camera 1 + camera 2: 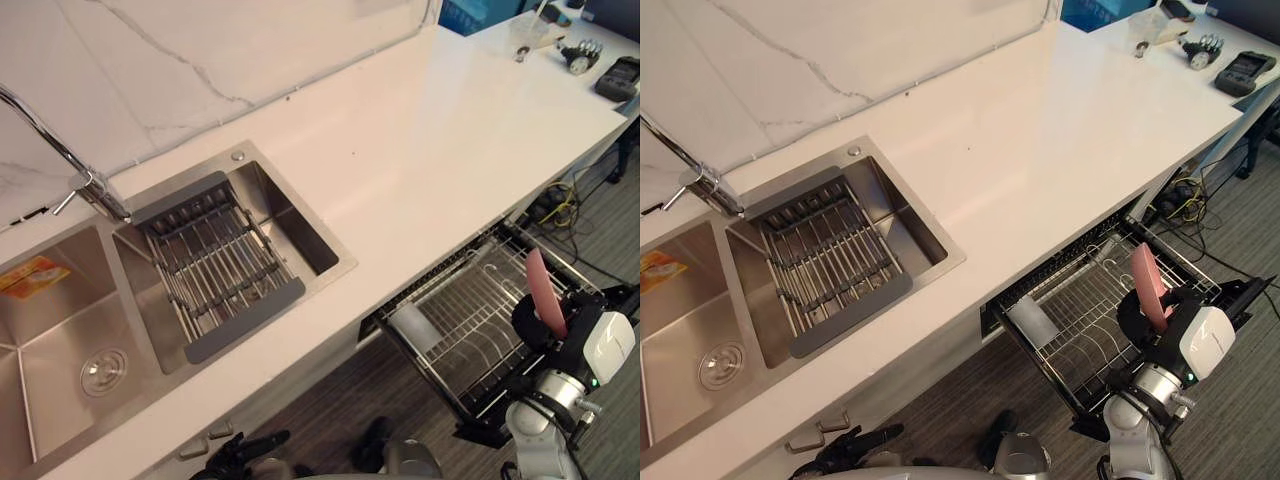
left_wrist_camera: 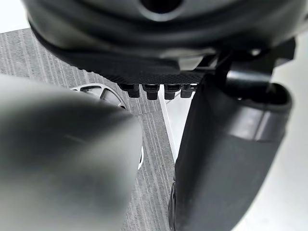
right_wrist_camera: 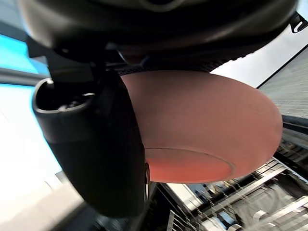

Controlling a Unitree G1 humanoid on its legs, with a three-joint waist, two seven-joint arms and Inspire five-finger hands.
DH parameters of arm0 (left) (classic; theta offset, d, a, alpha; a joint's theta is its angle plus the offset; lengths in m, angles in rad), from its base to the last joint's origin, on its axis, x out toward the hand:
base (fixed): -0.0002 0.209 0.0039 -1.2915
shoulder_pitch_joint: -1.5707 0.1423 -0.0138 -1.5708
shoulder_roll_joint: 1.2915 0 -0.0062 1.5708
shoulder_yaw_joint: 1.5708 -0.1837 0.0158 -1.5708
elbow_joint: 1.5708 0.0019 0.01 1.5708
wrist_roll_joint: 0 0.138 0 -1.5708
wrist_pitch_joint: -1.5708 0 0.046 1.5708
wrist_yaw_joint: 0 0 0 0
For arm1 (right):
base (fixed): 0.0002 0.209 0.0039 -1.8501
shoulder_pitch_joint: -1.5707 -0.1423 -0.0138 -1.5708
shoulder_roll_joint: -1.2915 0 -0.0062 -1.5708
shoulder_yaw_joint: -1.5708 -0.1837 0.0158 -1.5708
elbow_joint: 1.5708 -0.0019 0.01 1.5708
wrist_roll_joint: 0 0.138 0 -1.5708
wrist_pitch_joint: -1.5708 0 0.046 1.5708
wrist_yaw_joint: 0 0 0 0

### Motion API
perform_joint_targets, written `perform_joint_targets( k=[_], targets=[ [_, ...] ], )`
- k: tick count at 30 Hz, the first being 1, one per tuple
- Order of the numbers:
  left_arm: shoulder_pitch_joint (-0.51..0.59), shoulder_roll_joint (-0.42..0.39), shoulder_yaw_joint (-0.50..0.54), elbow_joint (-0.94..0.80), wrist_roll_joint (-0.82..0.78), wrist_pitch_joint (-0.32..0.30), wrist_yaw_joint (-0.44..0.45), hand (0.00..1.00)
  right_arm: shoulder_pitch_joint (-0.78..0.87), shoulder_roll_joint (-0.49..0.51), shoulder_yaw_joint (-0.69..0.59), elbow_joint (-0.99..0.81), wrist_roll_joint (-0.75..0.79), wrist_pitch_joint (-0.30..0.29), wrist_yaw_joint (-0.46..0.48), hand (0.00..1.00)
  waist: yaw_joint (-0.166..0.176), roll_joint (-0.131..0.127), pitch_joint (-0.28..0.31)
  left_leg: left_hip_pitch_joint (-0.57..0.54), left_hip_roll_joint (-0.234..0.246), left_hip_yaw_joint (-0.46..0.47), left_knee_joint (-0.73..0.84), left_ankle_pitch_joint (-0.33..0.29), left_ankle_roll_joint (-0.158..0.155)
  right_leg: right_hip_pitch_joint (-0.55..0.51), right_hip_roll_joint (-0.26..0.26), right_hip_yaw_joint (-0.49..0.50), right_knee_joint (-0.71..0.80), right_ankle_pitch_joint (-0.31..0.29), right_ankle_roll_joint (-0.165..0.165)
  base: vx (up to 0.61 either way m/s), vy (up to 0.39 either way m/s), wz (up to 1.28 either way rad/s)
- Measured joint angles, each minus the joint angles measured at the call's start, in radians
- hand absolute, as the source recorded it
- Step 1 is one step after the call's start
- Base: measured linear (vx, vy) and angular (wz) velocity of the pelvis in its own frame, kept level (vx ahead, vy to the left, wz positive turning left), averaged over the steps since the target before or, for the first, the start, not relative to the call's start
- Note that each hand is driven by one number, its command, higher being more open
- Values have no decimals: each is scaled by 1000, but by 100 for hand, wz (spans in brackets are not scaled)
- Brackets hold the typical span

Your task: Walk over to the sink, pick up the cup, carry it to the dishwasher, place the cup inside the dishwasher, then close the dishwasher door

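My right hand is shut on a pink cup, which stands on edge above the pulled-out wire rack of the open dishwasher. In the right wrist view the thumb presses against the cup's rounded side, with the rack below it. The dishwasher sits under the white counter, its door down. The steel sink lies at the left. My left hand hangs low by the cabinet front, fingers relaxed and holding nothing.
A grey drying rack spans the sink's right basin, beside the faucet. A pale upright item stands in the dishwasher rack. Small tools and a black device lie at the counter's far end. Cables lie on the floor.
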Motion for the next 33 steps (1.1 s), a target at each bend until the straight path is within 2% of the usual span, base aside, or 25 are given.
perform_joint_targets(
  k=[1, 4, 6, 9, 12, 16, 20, 28, 29, 33],
  targets=[
    [-8, -3, -1, -2, 0, -3, -4, 100, -23, -18, -1, 23, 2, 17, 3, 0, 1, 14, 18, -9, -14, -19, -28, 3, -2, -18, -6, -8, 6, 6, -2, -117, 89, 21],
    [-23, -9, -2, -15, -1, -3, -7, 100, -65, -45, 0, 54, 10, 45, 17, 0, 10, 30, 54, -33, -37, -36, -78, 7, -5, -71, -28, -18, 44, 9, -7, -109, 91, 17],
    [-42, -10, -21, -30, -4, -4, -7, 100, -114, -81, 8, 76, 12, 76, 30, 0, 21, 42, 94, -55, -63, -52, -103, 13, 2, -114, -67, -21, 95, 5, -13, -108, 102, 16],
    [-62, -10, -33, -34, -41, -6, -5, 100, -174, -123, 48, 82, 41, 116, 31, 0, 24, 43, 130, -101, -98, -86, -103, 21, 16, -180, -134, -22, 182, -13, -22, -109, 72, 21],
    [-82, -9, -36, -35, -43, -6, -1, 100, -232, -140, 71, 115, 55, 147, 31, 0, 26, 37, 153, -141, -117, -101, -88, 21, 30, -230, -180, -18, 244, -27, -33, -124, 34, 18],
    [-110, -11, -40, -37, -82, -7, 10, 100, -289, -196, 88, 120, 86, 161, 31, 0, 25, 39, 198, -199, -125, -109, -40, -18, 64, -298, -216, 18, 306, -32, -41, -133, 24, -2],
    [-120, -8, -37, -30, -114, -17, 11, 100, -340, -269, 88, 195, 87, 188, 30, 0, 18, 41, 212, -262, -128, -109, 10, -28, 72, -359, -242, 33, 343, -36, -54, -88, 20, 7],
    [-137, -13, -38, -14, -174, -33, 9, 100, -512, -395, 134, 295, 87, 256, 4, 0, 22, 70, 229, -359, -122, -146, 98, -32, 86, -435, -262, 53, 396, -47, -73, -50, -13, 5],
    [-140, -13, -39, -11, -176, -34, 8, 100, -524, -406, 137, 296, 87, 264, 3, 100, 22, 75, 232, -366, -118, -152, 108, -34, 87, -435, -261, 55, 397, -47, -73, -56, -11, 9],
    [-141, -13, -35, -10, -177, -35, -2, 100, -539, -416, 144, 312, 125, 274, 50, 100, 24, 75, 232, -374, -113, -162, 119, -41, 86, -435, -252, 63, 396, -47, -73, -60, -9, 6]
  ],
)
